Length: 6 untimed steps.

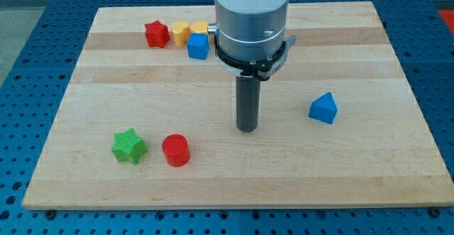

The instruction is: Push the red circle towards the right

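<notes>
In the camera view, a pale wooden board [234, 164] lies on a blue table with rows of holes [28, 86]. The arm's grey and white body [252, 22] comes down from the view's top, and its dark rod ends at my tip [247, 129], which rests on the board near the middle. The rod is a plain stick with nothing to open or close, and it touches no block.

The red circle [175, 150] stands low on the board, to the view's left of my tip and a little below it, with bare wood between them. Just beside it on the view's left sits a green star [129, 146]; the two are close, but a small gap shows between them.

A blue triangle block [324, 108] lies well apart on the view's right of my tip, slightly higher.

Near the board's top edge is a cluster: a red star [156, 34] on the view's left, then a yellow block [179, 32], then a blue cube [198, 47] a little lower. A second yellow block [200, 28] shows behind the cube, partly hidden by the arm, so I cannot tell its shape.
</notes>
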Tool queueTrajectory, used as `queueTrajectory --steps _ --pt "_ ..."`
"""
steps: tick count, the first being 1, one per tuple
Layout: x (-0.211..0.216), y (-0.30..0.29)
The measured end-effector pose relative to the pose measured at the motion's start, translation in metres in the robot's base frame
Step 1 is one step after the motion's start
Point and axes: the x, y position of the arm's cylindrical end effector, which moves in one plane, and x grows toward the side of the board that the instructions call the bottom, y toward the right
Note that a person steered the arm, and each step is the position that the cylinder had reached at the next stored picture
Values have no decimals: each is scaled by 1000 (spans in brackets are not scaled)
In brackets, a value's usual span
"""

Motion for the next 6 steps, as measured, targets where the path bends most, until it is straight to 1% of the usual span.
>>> queueTrajectory --steps 1,2,3,4,5,6 --pt "0 1" --pt "22 22" --pt "76 -5" --pt "94 -99" --pt "82 -159" --pt "57 -141"
